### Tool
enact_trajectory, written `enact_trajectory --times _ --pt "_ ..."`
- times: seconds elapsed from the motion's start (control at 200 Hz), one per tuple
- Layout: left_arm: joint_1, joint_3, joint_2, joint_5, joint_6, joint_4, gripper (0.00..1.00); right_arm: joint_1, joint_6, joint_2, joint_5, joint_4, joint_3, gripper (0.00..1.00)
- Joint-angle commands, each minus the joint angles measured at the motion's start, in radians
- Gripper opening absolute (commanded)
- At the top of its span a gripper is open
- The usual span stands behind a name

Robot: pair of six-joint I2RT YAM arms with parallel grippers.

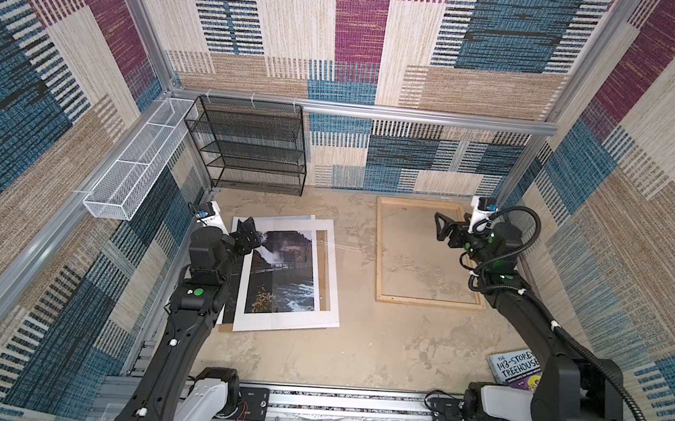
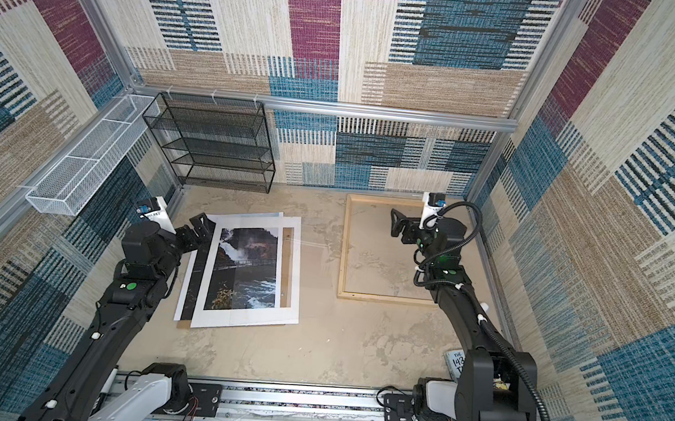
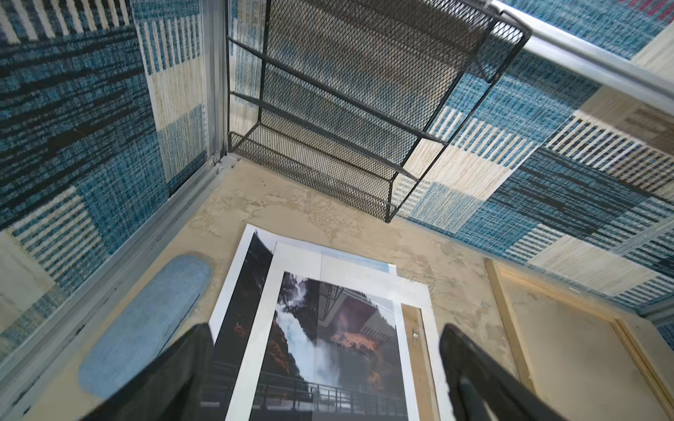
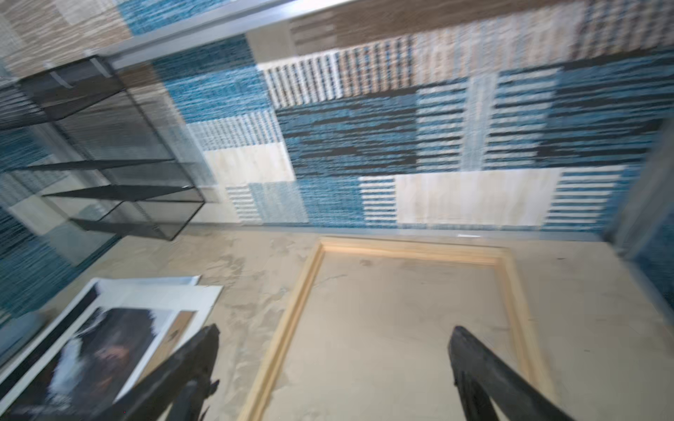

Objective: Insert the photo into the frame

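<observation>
The photo (image 1: pixel 280 269) (image 2: pixel 245 266) (image 3: pixel 302 328), a dark waterfall print, lies flat on the left of the floor. A white mat board (image 1: pixel 284 319) lies askew on it and leaves its left and right edges showing. My left gripper (image 1: pixel 251 233) (image 2: pixel 200 228) (image 3: pixel 326 330) hovers open over the stack's far left corner, holding nothing. The pale wooden frame (image 1: pixel 428 302) (image 2: pixel 386 298) (image 4: pixel 291 328) lies on the right with bare floor showing inside it. Over its far right part my right gripper (image 1: pixel 439 228) (image 2: pixel 394 223) (image 4: pixel 335 330) hangs open and empty.
A brown backing board (image 3: pixel 414 335) shows under the stack. A black mesh shelf (image 1: pixel 249 145) stands at the back left, with a white wire basket (image 1: pixel 136 160) on the left wall. A book (image 1: pixel 514 366) lies near the right arm's base. Patterned walls enclose the floor.
</observation>
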Motion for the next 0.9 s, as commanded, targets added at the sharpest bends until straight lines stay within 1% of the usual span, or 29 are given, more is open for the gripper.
enact_trajectory --times 0.0,0.05,0.09,0.205,0.371,0.446,0.576,0.676,0.736,0.796,0.891 --pt "-0.013 0.036 0.013 0.037 -0.097 -0.263 0.99 0.077 0.063 0.039 -0.108 -0.209 0.068 1.00" --pt "-0.025 0.031 0.018 0.046 -0.110 -0.295 0.99 0.106 0.105 0.080 -0.144 -0.231 0.100 1.00" --pt "-0.033 0.020 0.019 0.049 -0.120 -0.313 0.99 0.136 0.122 0.113 -0.148 -0.252 0.124 1.00" --pt "-0.051 -0.028 0.024 0.039 -0.150 -0.340 0.99 0.239 0.141 0.203 -0.095 -0.299 0.171 1.00" --pt "-0.075 -0.060 0.054 0.045 -0.175 -0.360 0.99 0.345 0.206 0.323 -0.067 -0.310 0.205 0.98" --pt "-0.089 -0.060 0.077 0.069 -0.170 -0.359 0.99 0.388 0.232 0.381 -0.035 -0.331 0.244 0.98" --pt "-0.107 -0.032 0.136 0.152 -0.126 -0.340 0.99 0.435 0.263 0.491 -0.008 -0.367 0.319 0.97" --pt "-0.115 0.001 0.199 0.135 -0.138 -0.358 0.99 0.463 0.275 0.590 0.002 -0.429 0.410 0.96" --pt "-0.117 0.024 0.241 0.127 -0.136 -0.381 0.99 0.480 0.281 0.642 0.029 -0.472 0.467 0.95" --pt "-0.117 0.040 0.280 0.093 -0.160 -0.412 0.99 0.495 0.287 0.680 0.063 -0.502 0.509 0.95" --pt "-0.117 0.035 0.331 0.121 -0.192 -0.402 0.99 0.511 0.292 0.720 0.122 -0.547 0.562 0.95"
